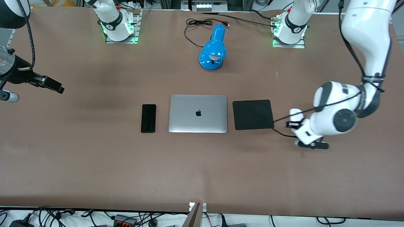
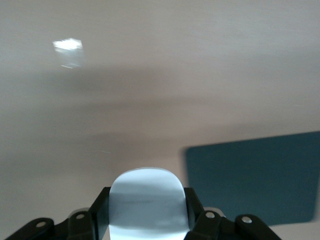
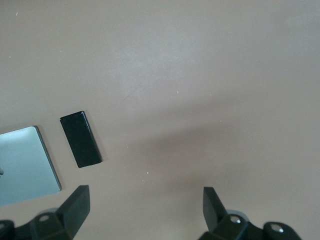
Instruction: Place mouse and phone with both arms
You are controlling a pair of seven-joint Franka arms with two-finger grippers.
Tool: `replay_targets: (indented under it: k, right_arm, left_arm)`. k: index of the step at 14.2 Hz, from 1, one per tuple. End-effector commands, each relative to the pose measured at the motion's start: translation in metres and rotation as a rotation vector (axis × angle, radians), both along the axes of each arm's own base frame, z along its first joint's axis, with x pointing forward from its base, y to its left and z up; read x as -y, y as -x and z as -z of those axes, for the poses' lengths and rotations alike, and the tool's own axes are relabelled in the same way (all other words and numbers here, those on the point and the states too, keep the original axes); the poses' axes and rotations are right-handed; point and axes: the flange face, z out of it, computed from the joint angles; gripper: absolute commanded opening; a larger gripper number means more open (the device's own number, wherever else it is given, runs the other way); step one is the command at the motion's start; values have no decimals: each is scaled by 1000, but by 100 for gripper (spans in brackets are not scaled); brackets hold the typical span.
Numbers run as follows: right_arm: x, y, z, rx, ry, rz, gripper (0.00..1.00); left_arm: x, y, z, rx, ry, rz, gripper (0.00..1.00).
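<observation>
The white mouse (image 2: 146,192) sits between my left gripper's black fingers (image 2: 100,206), which are shut on its sides. In the front view my left gripper (image 1: 295,122) holds the mouse (image 1: 295,113) low over bare table just beside the black mouse pad (image 1: 252,114), toward the left arm's end. The black phone (image 1: 148,118) lies flat on the table beside the closed laptop (image 1: 198,113), toward the right arm's end. My right gripper (image 1: 54,85) is open and empty, raised over bare table well away from the phone. The right wrist view shows the phone (image 3: 81,139) and my right gripper (image 3: 145,196).
A blue desk lamp (image 1: 214,47) with a black cord stands farther from the front camera than the laptop. The mouse pad also shows in the left wrist view (image 2: 260,180). A corner of the laptop shows in the right wrist view (image 3: 25,165).
</observation>
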Motion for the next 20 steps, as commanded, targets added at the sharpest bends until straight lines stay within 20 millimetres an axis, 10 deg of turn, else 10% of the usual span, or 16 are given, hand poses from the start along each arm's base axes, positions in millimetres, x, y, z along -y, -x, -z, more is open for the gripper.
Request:
replay_targets:
  k: [1, 4, 14, 15, 17, 20]
  right_arm:
    - [8, 4, -6, 10, -12, -1, 100]
    - [12, 5, -8, 12, -4, -3, 100]
    - [15, 3, -4, 6, 6, 6, 100]
    - [15, 3, -3, 6, 4, 4, 100]
    - [15, 2, -2, 5, 3, 8, 100]
    - [11, 0, 0, 8, 4, 12, 100]
  left_arm:
    - [77, 26, 26, -53, -41, -17, 21]
    - [112, 41, 57, -79, -62, 6, 21]
    - [107, 64, 125, -20, -36, 36, 28]
    - [106, 64, 125, -20, -37, 35, 36]
    - [105, 64, 121, -23, -43, 35, 100]
    - [103, 56, 93, 22, -43, 35, 100]
